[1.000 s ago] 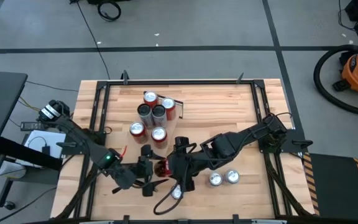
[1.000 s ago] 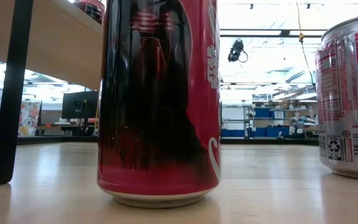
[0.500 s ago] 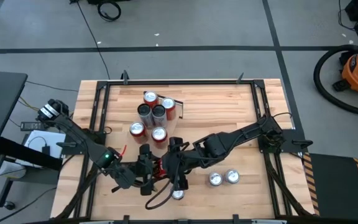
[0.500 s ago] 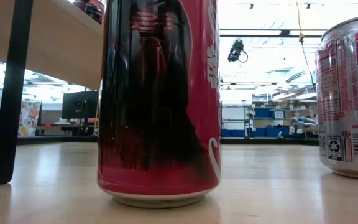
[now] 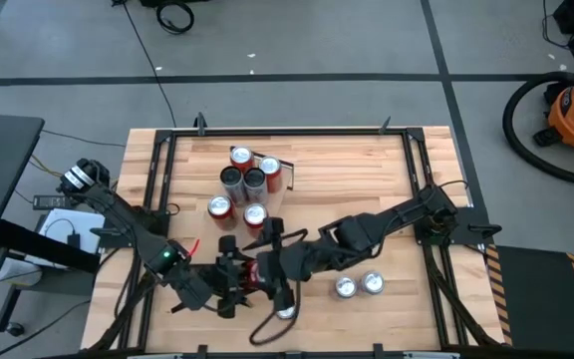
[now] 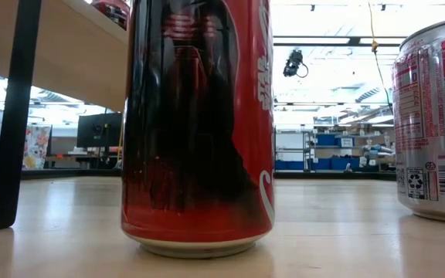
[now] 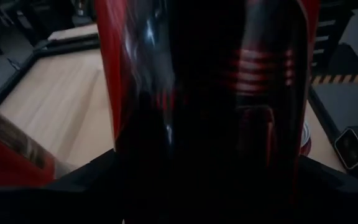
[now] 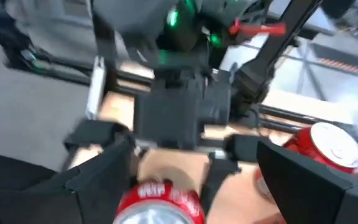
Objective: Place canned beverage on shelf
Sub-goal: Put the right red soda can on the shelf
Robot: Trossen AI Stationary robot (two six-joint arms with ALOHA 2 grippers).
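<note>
Red can (image 5: pixel 255 276) now in left gripper (image 5: pixel 237 280), right gripper (image 5: pixel 271 271) alongside, shifted leftward

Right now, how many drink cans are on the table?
10 cans: six clustered mid-table, one by the left end effector, one at the front edge, two front-right. Arms may hide more.

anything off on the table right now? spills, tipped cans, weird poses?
No spill, and no can lies tipped. One oddity: the left tool and the right tool face each other and crowd the same red can, low centre in the high view. The right tool's jaws stand open round it. Could be a handover or a clash.
</note>
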